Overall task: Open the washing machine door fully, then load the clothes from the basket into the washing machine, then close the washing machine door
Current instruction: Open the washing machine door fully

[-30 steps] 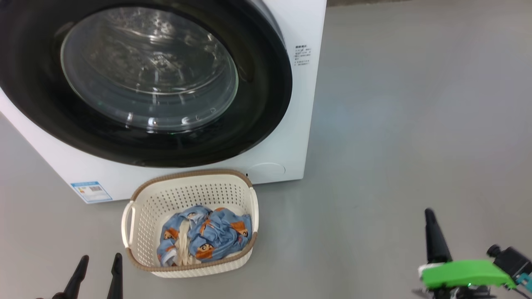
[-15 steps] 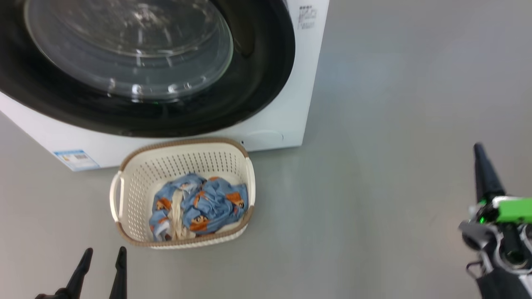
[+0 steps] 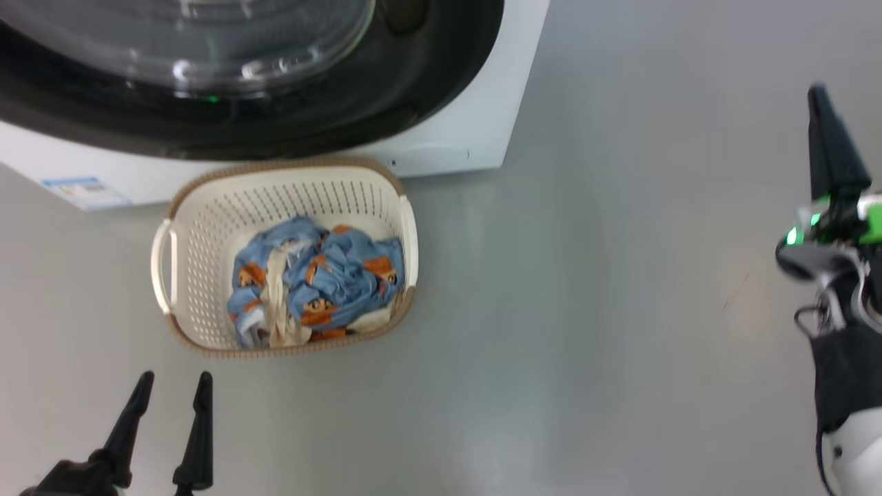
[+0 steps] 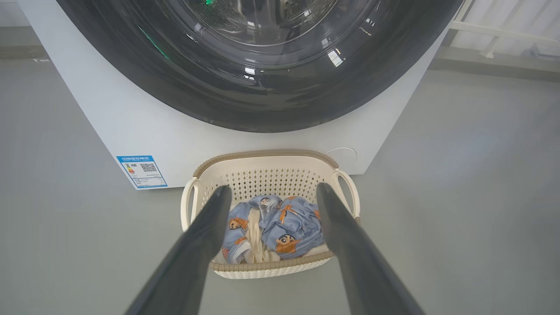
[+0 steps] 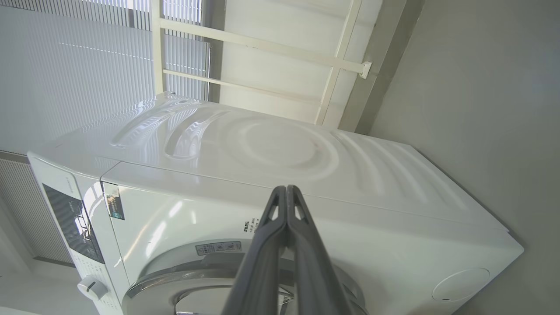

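While the washing machine door (image 3: 427, 89) looks shut against the white washing machine (image 3: 475, 131), nothing can be loaded, so the first danger is doing things out of order. The left fingers (image 3: 131, 424) stand spread and empty, high over the grey floor (image 3: 620, 310) and well away from the basket (image 3: 207, 289). In the left wrist view they frame the clothes (image 4: 284, 223). A grab now would leave a bundle with nowhere to go.

The right fingers (image 3: 830, 151) are pressed together with nothing between them, raised at the far right and well apart from the door. In the right wrist view they point at the machine's upper front. To open the door they probably have to hook its right edge. The rim is glossy black and curved, so a closed tip could skid off or scrape the glass instead of catching.

The basket sits just beside the machine's front, directly below the door. I cannot tell whether the door's lower edge clears the woven-look rim. If it does not, the swing could shove or tip the basket and stop short of fully open.

The clothes lie as a loose blue and cream heap in the basket. A shallow pinch may lift only part, letting cloth trail onto the floor or later catch in the closing door.
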`<state>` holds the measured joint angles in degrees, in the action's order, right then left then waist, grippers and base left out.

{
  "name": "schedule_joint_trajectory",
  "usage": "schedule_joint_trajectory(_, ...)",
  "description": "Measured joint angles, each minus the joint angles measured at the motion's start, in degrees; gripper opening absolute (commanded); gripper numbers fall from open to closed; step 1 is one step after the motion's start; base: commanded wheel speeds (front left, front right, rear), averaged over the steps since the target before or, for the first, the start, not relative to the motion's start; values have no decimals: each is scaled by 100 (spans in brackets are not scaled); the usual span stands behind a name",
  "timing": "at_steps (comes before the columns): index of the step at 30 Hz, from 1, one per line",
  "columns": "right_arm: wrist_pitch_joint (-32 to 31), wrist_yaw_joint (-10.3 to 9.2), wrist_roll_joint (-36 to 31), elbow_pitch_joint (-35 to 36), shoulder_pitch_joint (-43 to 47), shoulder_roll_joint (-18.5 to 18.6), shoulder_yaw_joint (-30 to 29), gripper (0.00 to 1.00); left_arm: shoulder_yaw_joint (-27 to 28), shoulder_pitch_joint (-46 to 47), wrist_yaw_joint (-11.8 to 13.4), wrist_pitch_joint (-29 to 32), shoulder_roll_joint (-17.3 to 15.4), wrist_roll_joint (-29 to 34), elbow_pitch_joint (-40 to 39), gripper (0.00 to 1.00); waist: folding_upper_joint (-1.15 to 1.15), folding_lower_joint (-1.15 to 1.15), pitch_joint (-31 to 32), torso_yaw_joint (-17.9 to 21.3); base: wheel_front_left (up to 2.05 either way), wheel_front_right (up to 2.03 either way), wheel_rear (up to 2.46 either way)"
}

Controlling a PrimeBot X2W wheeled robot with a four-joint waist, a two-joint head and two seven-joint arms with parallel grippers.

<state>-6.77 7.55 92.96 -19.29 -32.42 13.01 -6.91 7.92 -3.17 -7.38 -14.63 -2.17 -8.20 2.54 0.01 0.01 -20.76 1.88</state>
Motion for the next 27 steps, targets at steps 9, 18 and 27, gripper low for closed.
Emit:
schedule_joint_trajectory(9,-283,-1,-174,-49,-1024,183,94,0,-59,266,-2,0,-36,0,-156,100,0,0,-599,-161,0,0,0)
schedule_joint_trajectory(18,-730,-1,-375,-8,-1944,323,581,0,-105,404,-2,0,-30,-2,-248,100,0,0,-1015,-484,0,0,0)
schedule_joint_trajectory(27,-1007,-1,-469,57,-2520,369,1169,0,-211,570,-2,0,-10,-19,-310,100,0,-1,-1225,-799,0,0,0)
